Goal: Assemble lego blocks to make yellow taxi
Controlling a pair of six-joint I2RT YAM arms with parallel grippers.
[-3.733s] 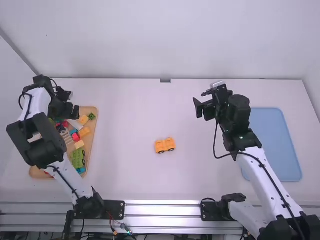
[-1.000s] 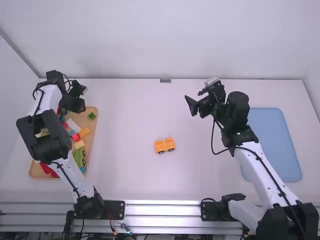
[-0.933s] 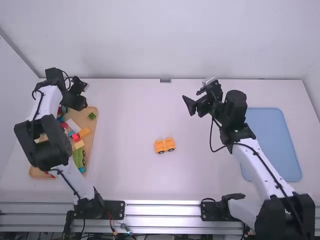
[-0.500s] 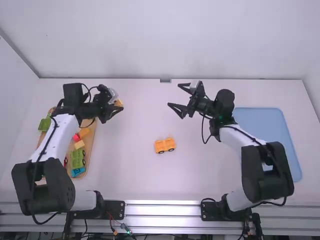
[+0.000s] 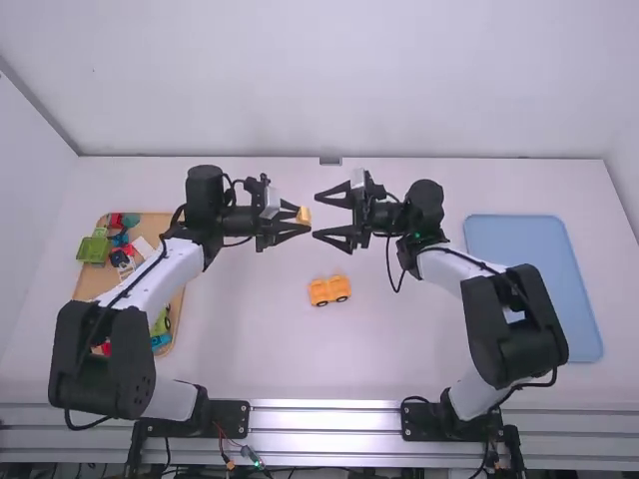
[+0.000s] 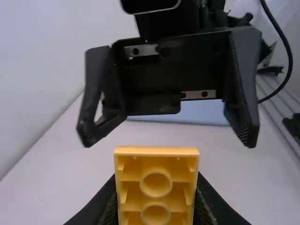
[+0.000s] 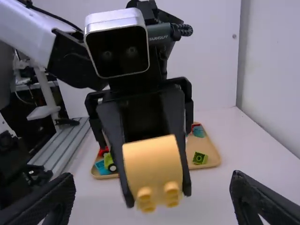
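Observation:
In the high view, my left gripper (image 5: 300, 222) is above the table left of the middle, shut on a yellow block (image 5: 304, 216). In the left wrist view, that block (image 6: 156, 178) shows its hollow side, between the fingers of my left gripper (image 6: 156, 206). My right gripper (image 5: 324, 216) faces it, open, its fingers spread wide around empty space just right of the block. The right wrist view has the block (image 7: 153, 164), studs low, between the two fingertips of my right gripper (image 7: 153, 194) but farther off. A yellow wheeled car base (image 5: 329, 290) stands on the table.
At the far left a wooden tray (image 5: 95, 284) holds several loose bricks, among them a green wheeled piece (image 5: 93, 247). A blue tray (image 5: 534, 289) lies at the right. The back wall rises behind both grippers.
My left gripper has come out from over the wooden tray and moved right with the yellow block. My right gripper has moved left and slightly toward the camera, and its fingers have closed a little.

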